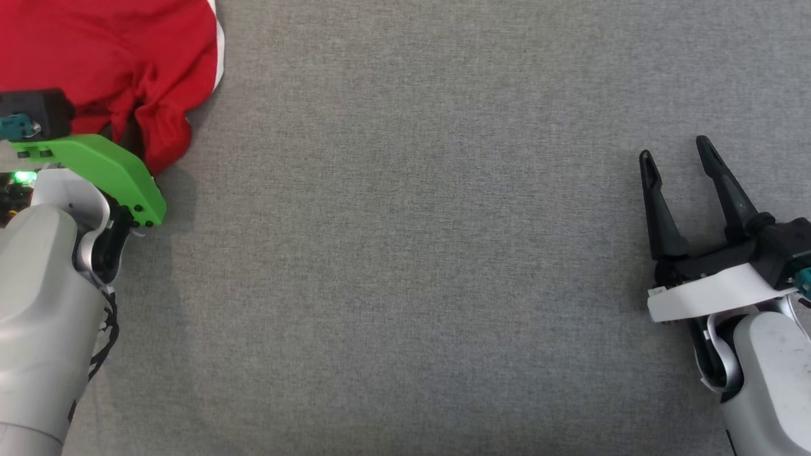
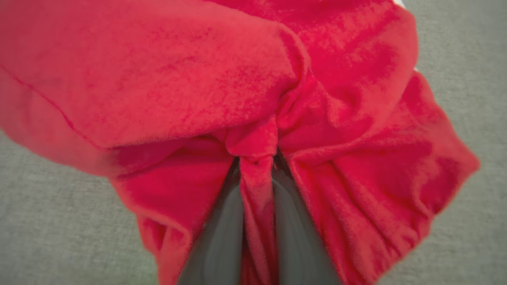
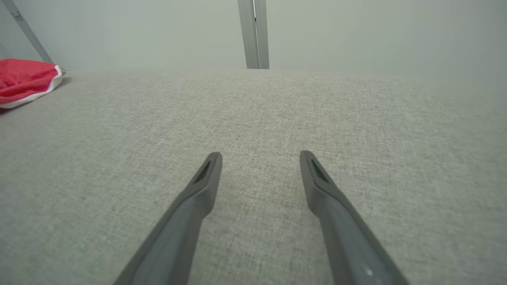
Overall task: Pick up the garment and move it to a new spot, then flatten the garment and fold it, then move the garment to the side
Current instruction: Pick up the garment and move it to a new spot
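Observation:
The garment (image 1: 108, 57) is a red top with a white trim, bunched up at the far left corner of the grey surface. In the left wrist view the garment (image 2: 158, 79) sits close, and my left gripper (image 2: 256, 166) is shut on a narrow fold of it, one finger on each side. In the head view a green wrist cover (image 1: 108, 168) hides those fingers at the garment's near edge. My right gripper (image 1: 675, 152) stands open at the right, far from the cloth, nothing between its fingers (image 3: 206, 178). The right wrist view shows the garment (image 3: 23, 79) at its far left.
A grey fabric surface (image 1: 412, 253) spreads between the two arms. Beyond its far edge stand a pale wall and a vertical metal post (image 3: 253, 35), with a slanted metal bar (image 3: 23, 29) behind the garment.

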`<state>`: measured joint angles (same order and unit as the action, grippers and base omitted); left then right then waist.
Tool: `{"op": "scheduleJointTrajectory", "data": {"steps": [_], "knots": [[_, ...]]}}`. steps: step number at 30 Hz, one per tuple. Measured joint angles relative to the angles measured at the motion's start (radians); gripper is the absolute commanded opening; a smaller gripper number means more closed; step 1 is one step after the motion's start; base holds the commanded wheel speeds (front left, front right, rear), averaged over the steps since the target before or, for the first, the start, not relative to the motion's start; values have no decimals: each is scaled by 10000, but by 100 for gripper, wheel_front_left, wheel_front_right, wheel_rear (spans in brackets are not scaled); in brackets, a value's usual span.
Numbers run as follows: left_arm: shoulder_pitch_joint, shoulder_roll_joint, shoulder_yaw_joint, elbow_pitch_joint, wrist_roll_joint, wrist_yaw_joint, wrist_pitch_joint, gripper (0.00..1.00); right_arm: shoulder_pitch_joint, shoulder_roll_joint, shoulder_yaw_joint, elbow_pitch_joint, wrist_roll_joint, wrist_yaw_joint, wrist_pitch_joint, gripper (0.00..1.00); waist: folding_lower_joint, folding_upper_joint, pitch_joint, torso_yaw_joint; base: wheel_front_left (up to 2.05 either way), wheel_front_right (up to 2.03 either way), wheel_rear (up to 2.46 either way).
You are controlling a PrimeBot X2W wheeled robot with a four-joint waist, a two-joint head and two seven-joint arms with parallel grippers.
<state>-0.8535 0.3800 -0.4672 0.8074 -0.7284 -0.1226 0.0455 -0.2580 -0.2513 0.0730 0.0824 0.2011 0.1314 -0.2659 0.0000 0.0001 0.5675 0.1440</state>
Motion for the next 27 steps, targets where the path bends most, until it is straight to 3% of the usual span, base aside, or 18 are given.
{"op": "scheduleJointTrajectory", "data": {"steps": [6,12,18,22,24,27], "knots": [[949,368,-974,-2685,-759,-54,305,0,539,506,-19,401,163,0,2,100,1,0,-539,-327,0,0,0],[1920,802,-1104,-6163,-1221,140,897,0,1145,1104,4,736,219,-2,17,100,1,0,-1570,-496,0,0,0],[2897,619,-1593,-9883,-1699,1011,1975,0,1497,1396,13,836,249,-2,17,100,0,0,-2682,-817,0,0,0],[3598,291,-1726,-11674,-2222,2092,2579,0,1685,1471,-155,826,263,-2,17,100,0,0,-3158,-1306,0,0,0],[3942,-98,-1616,-12366,-2738,2658,2619,0,1806,1517,-311,790,265,-2,17,100,0,-1,-3321,-1612,0,0,0],[4381,-897,-1469,-12790,-3599,3108,2508,0,1937,1588,-378,777,276,-2,17,100,0,0,-3436,-2056,0,0,0]]}}
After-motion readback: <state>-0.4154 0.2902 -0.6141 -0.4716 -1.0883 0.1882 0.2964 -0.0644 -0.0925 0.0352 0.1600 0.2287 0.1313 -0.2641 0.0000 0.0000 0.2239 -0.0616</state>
